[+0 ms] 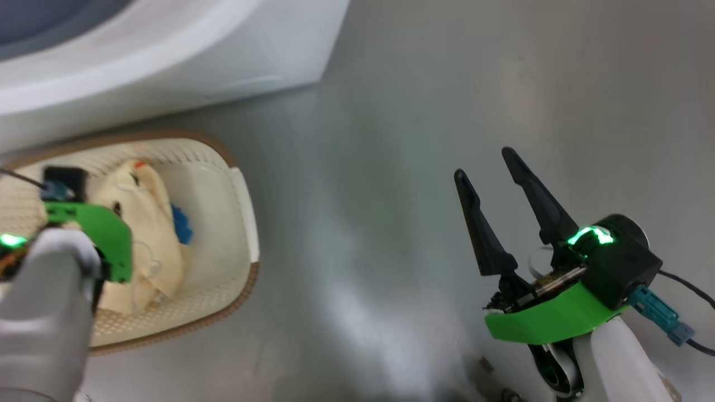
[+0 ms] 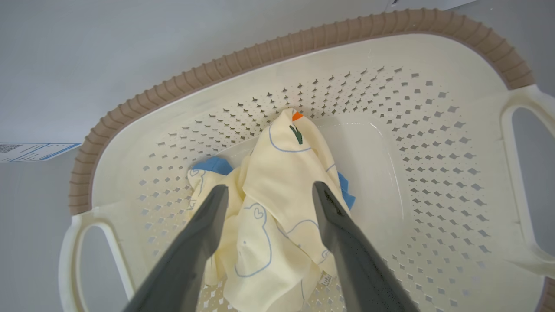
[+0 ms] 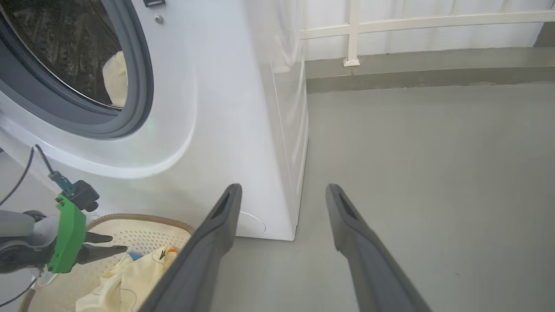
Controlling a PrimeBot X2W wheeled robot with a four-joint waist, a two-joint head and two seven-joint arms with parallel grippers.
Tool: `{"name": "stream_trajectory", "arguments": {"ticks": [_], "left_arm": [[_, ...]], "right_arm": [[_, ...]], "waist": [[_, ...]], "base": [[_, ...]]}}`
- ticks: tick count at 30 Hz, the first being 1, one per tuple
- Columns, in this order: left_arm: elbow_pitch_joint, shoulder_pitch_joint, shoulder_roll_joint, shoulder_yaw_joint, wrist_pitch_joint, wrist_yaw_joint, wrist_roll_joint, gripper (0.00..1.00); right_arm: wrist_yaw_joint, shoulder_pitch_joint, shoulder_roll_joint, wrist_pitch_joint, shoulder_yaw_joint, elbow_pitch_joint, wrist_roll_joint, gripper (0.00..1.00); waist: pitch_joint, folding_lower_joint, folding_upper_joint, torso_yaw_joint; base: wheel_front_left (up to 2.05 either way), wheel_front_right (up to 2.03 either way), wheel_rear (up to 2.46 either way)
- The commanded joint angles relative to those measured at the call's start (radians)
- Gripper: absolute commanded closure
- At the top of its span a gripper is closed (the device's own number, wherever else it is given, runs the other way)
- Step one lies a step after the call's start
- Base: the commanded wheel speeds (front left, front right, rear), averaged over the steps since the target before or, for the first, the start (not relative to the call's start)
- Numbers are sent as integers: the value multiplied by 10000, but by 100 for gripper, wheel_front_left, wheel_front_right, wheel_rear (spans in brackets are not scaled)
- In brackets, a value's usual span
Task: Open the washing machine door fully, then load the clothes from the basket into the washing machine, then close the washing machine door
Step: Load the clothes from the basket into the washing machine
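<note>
Cream clothes (image 2: 277,216) in basket (image 2: 433,173) beyond spread, empty left fingers (image 2: 190,255); right fingers (image 3: 206,255) spread, empty.

Grey floor (image 1: 447,84), basket (image 1: 218,251), washing machine (image 3: 225,108)

The head view is soft with motion blur, worst at the left, where the basket (image 1: 244,212) and left arm (image 1: 44,312) smear. A pale glare patch lies on the floor (image 1: 363,318) at lower centre; a green lamp (image 1: 589,235) glows behind the right tool (image 1: 483,162). The left wrist view is sharp and evenly bright, shadows faint, rim bowed by the lens. In the right wrist view, sheen streaks the washing machine (image 3: 247,108) side.
</note>
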Motion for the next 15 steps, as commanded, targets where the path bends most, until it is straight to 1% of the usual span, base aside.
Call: {"name": "stream_trajectory", "arguments": {"ticks": [1,3,7,12,15], "left_arm": [[11,-176,546,154,54,110,70,0],[91,-451,733,137,199,184,93,0],[201,-950,920,71,622,294,128,0],[307,-1358,1234,-24,1143,418,180,0],[355,-1442,1228,-11,1494,560,110,0]], "right_arm": [[16,-18,3,-122,292,-196,123,0],[16,-127,3,-196,322,-184,157,0],[16,-283,3,-298,373,-179,189,0],[16,-410,3,-374,469,-205,179,0],[16,-418,3,-404,479,-213,183,0]], "waist": [[1174,0,0,-724],[1441,0,0,-794],[1877,0,0,-827],[2235,0,0,-853],[2354,0,0,-836]], "base": [[0,0,0],[0,0,0],[0,0,0],[0,0,0],[0,0,0]]}}
